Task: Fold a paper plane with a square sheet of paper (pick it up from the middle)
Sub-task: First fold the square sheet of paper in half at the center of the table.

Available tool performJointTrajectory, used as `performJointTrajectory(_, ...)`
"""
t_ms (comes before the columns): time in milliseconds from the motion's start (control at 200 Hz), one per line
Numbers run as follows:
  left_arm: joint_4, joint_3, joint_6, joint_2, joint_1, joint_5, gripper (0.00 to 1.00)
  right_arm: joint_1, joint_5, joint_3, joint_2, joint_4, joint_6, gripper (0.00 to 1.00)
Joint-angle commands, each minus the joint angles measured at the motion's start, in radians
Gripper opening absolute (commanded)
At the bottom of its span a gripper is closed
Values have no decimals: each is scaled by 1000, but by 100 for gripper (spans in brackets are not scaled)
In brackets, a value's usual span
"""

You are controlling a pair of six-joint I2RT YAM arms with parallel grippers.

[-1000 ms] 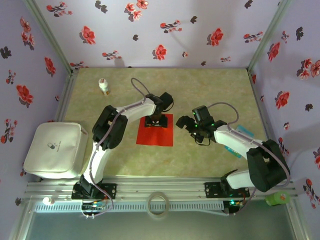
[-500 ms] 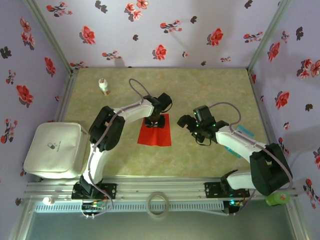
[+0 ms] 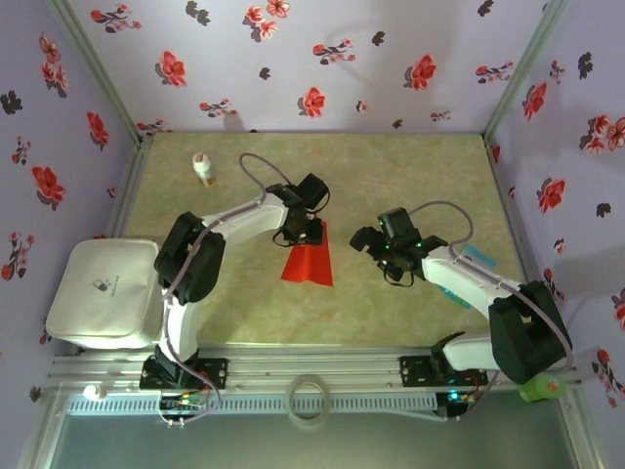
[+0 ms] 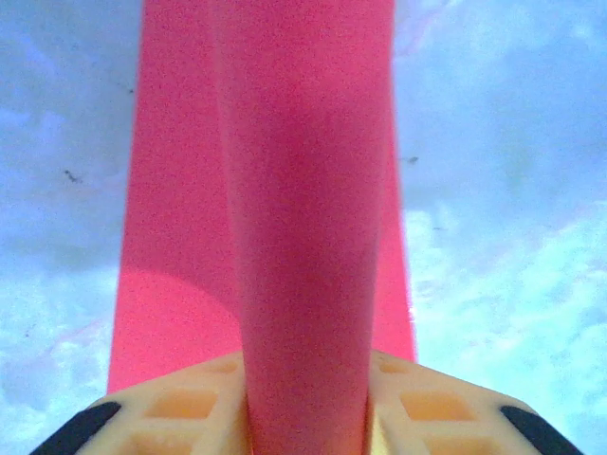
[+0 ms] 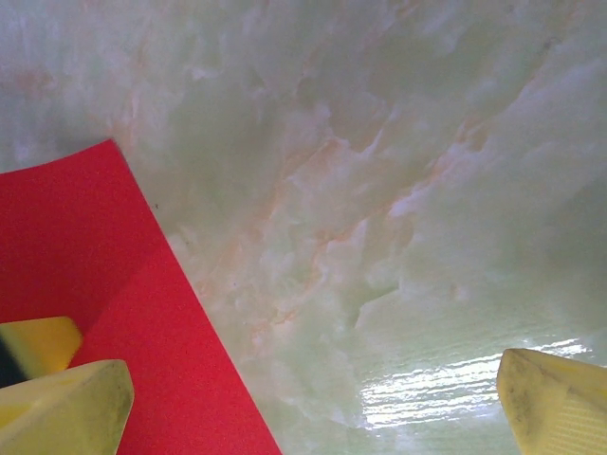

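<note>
The square sheet of paper (image 3: 311, 266) is bright red and hangs bunched into a narrow wedge, its lower edge near the tabletop. My left gripper (image 3: 305, 233) is shut on its upper middle. In the left wrist view a raised ridge of the sheet (image 4: 303, 190) runs between the yellow fingers (image 4: 171, 412). My right gripper (image 3: 363, 240) hovers to the sheet's right, open and holding nothing. Its wrist view shows a corner of the sheet (image 5: 85, 237) at the left and its fingertips (image 5: 555, 398) far apart. A paper plane is out of view.
A small white bottle (image 3: 203, 168) stands at the back left. A white box (image 3: 105, 293) lies off the table's left edge. A teal card (image 3: 479, 256) lies by the right arm. A tape ring (image 3: 310, 399) sits on the front rail. Floral walls enclose three sides.
My left gripper closed on the sheet's middle and lifted it almost straight up, so the flat square bunched into a narrow hanging shape. The right gripper barely moved.
</note>
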Motion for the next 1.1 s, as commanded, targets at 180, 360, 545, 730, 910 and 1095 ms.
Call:
performJointTrajectory(180, 117, -79, -9, -95, 41, 163, 29, -1, 53, 38, -19, -59, 5, 99)
performJointTrajectory(360, 182, -120, -33, -125, 52, 218, 29, 0, 57, 40, -45, -50, -12, 99)
performJointTrajectory(545, 236, -143, -34, -162, 62, 310, 31, -5, 112, 46, -84, -66, -12, 99)
performJointTrajectory(730, 326, -190, -70, -188, 81, 435, 31, -14, 154, -8, -183, 5, -33, 99)
performJointTrajectory(910, 515, -282, -156, -205, 108, 557, 32, -52, 182, 0, -299, -1, -208, 99)
performJointTrajectory(1095, 652, -343, -232, -198, 122, 616, 33, -106, 93, -5, -314, -8, -239, 99)
